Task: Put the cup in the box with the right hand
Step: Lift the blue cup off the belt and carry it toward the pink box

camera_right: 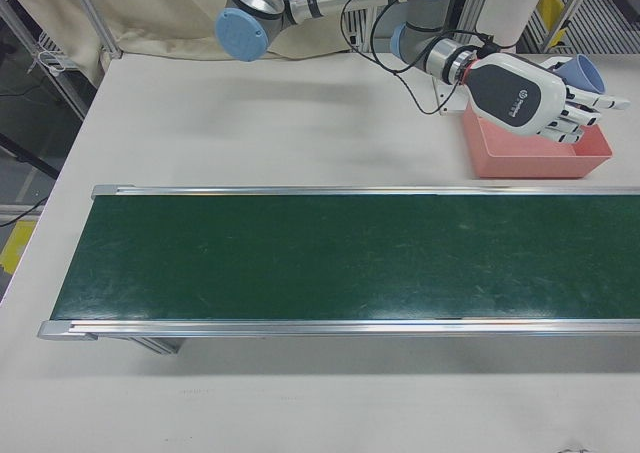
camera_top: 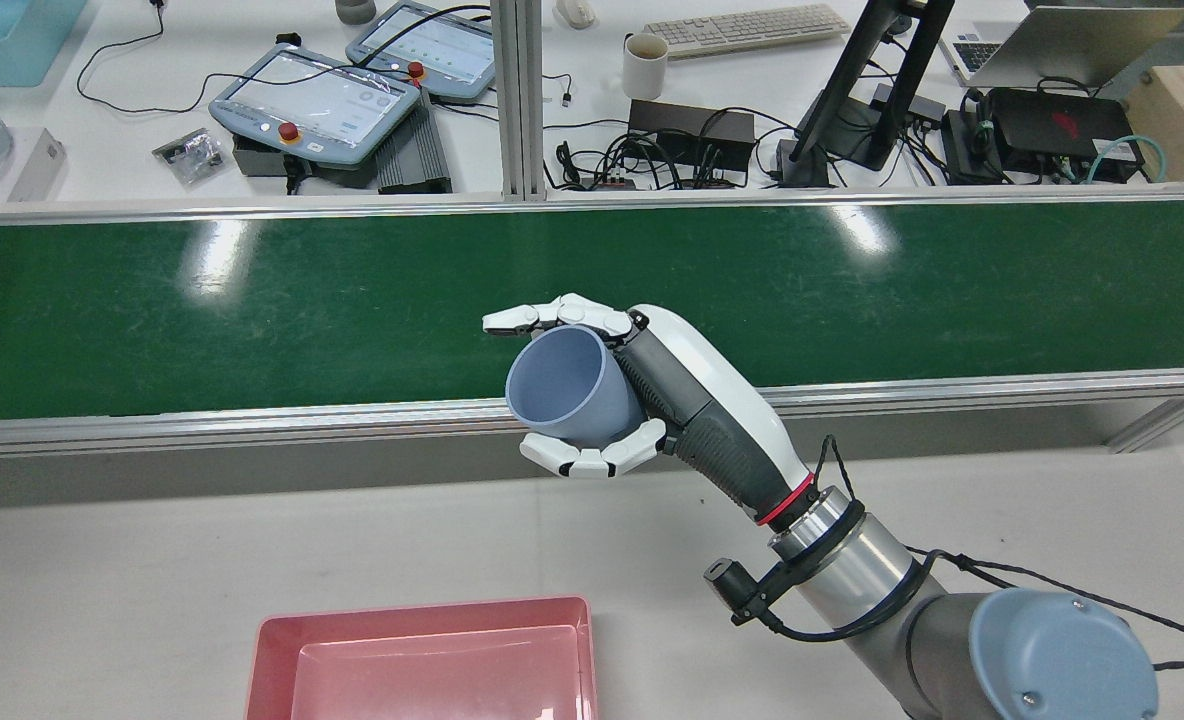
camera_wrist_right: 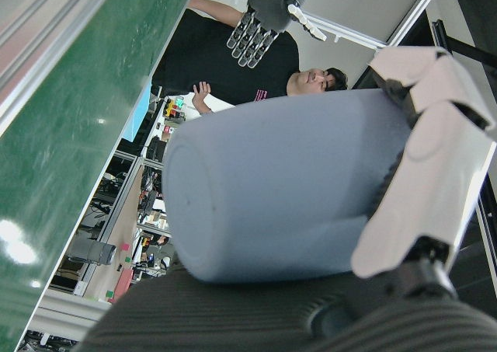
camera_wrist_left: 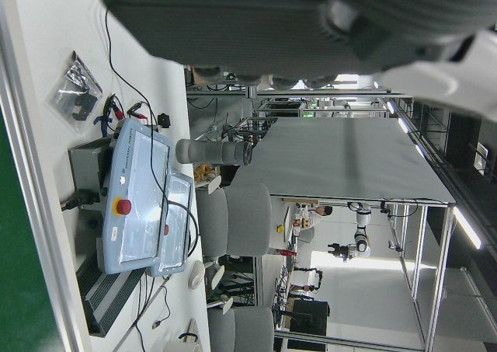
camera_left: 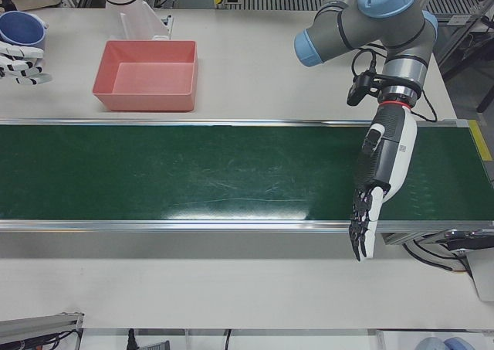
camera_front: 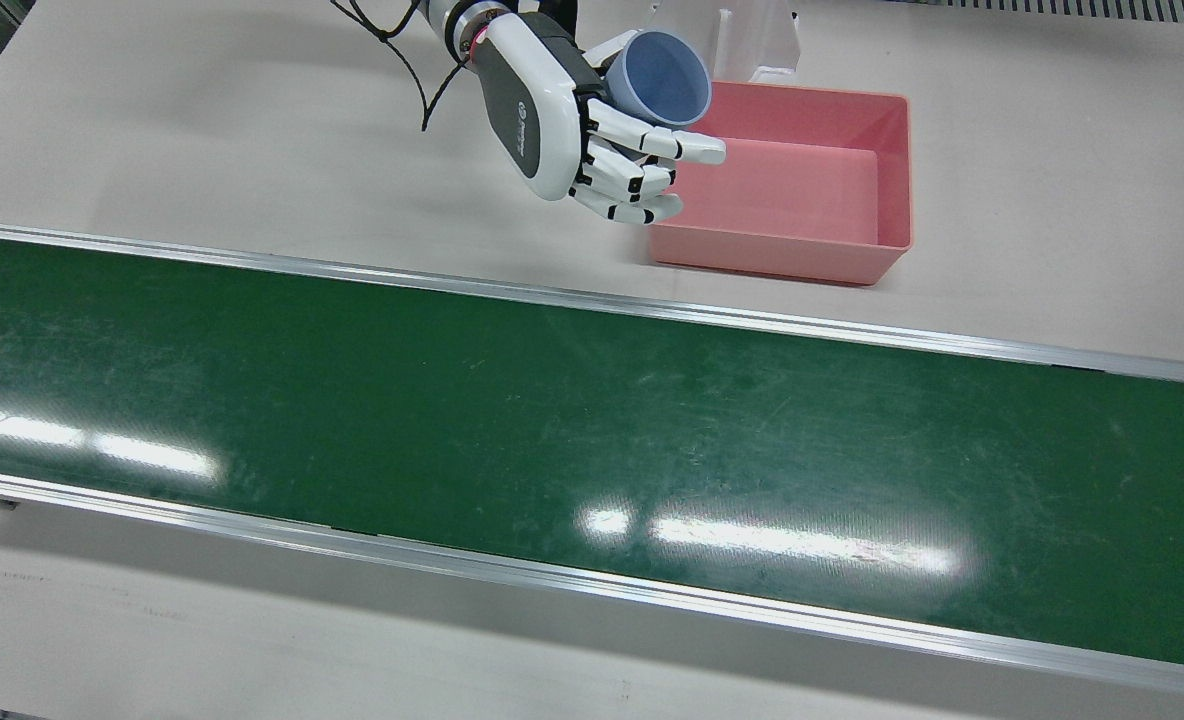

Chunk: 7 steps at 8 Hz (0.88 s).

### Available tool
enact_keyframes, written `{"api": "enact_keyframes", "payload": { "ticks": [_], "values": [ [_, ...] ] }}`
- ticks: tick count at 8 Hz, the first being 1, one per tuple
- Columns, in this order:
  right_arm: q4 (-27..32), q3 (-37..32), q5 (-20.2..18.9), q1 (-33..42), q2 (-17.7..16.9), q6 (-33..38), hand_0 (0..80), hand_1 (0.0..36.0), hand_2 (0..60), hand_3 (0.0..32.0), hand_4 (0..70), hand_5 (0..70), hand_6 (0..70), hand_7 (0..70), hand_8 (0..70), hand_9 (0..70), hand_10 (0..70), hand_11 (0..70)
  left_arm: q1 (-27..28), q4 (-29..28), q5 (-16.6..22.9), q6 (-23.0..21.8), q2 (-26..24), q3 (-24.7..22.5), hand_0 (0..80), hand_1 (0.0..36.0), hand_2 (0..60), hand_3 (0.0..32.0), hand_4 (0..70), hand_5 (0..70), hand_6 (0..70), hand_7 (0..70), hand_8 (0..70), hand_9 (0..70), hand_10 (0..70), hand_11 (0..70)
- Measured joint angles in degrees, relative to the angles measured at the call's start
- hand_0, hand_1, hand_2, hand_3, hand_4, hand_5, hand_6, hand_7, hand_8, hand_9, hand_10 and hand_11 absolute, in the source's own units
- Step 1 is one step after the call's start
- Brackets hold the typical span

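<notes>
One cup [camera_top: 572, 388] is all I am carrying, a blue-grey one lying on its side in my right hand [camera_top: 642, 395], mouth pointing toward the left of the rear view, with the fingers [camera_top: 592, 459] wrapped under and over its wall so the hand is clamped on it. Going near to far in the rear view, the pink box [camera_top: 432, 660] is sitting nearest, empty, on the pale table [camera_top: 152, 580]; the cup is hanging beyond it and a little to its right, up in the air near the conveyor's rail, and the green belt [camera_top: 252, 300] is running across farther off. In the front view the cup seems to be hovering by the box's corner, not over its middle. I am judging that I should be bringing the hand over the box floor, lowering it inside the walls, and only then spreading the fingers, so the cup is not bouncing out. My left hand [camera_left: 374, 188] is hanging over the belt far aside, fingers apart, holding nothing.
</notes>
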Motion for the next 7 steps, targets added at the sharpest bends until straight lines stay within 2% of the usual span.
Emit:
{"api": "enact_keyframes", "payload": {
  "ticks": [1,2,4,5,6,7],
  "values": [
    [-0.1,0.1,-1.6,-1.0,-0.2,-1.5,49.6,34.2,60.0,0.0,18.1,15.3,25.7,70.0,51.4,70.0,27.9,42.4,0.0,0.0,0.0,0.0,0.0,0.0,0.0,0.0,0.0,0.0,0.0,0.0,0.0,0.0,0.0,0.0,0.0,0.0],
    [-0.3,0.5,-5.3,-1.1,-0.8,-3.1,49.8,33.5,60.0,0.0,16.3,15.5,25.9,70.0,52.3,70.0,27.6,42.0,0.0,0.0,0.0,0.0,0.0,0.0,0.0,0.0,0.0,0.0,0.0,0.0,0.0,0.0,0.0,0.0,0.0,0.0],
    [-0.5,3.7,-12.3,0.5,-4.0,-8.6,49.7,33.0,60.0,0.0,17.6,15.4,26.1,70.0,53.0,70.0,28.4,43.1,0.0,0.0,0.0,0.0,0.0,0.0,0.0,0.0,0.0,0.0,0.0,0.0,0.0,0.0,0.0,0.0,0.0,0.0],
    [-0.6,4.6,-15.8,2.9,-5.2,-10.0,49.5,32.2,60.0,0.0,17.0,15.5,26.0,70.0,54.1,70.0,28.9,43.7,0.0,0.0,0.0,0.0,0.0,0.0,0.0,0.0,0.0,0.0,0.0,0.0,0.0,0.0,0.0,0.0,0.0,0.0],
    [-0.6,4.7,-19.6,6.3,-5.9,-10.7,49.2,31.5,60.0,0.0,21.3,15.5,26.6,70.0,56.2,70.0,30.1,45.1,0.0,0.0,0.0,0.0,0.0,0.0,0.0,0.0,0.0,0.0,0.0,0.0,0.0,0.0,0.0,0.0,0.0,0.0],
    [-0.6,4.0,-23.4,9.5,-6.2,-11.0,48.8,30.8,60.0,0.0,22.1,15.4,26.7,70.0,57.7,70.0,30.7,45.7,0.0,0.0,0.0,0.0,0.0,0.0,0.0,0.0,0.0,0.0,0.0,0.0,0.0,0.0,0.0,0.0,0.0,0.0]
  ]
}}
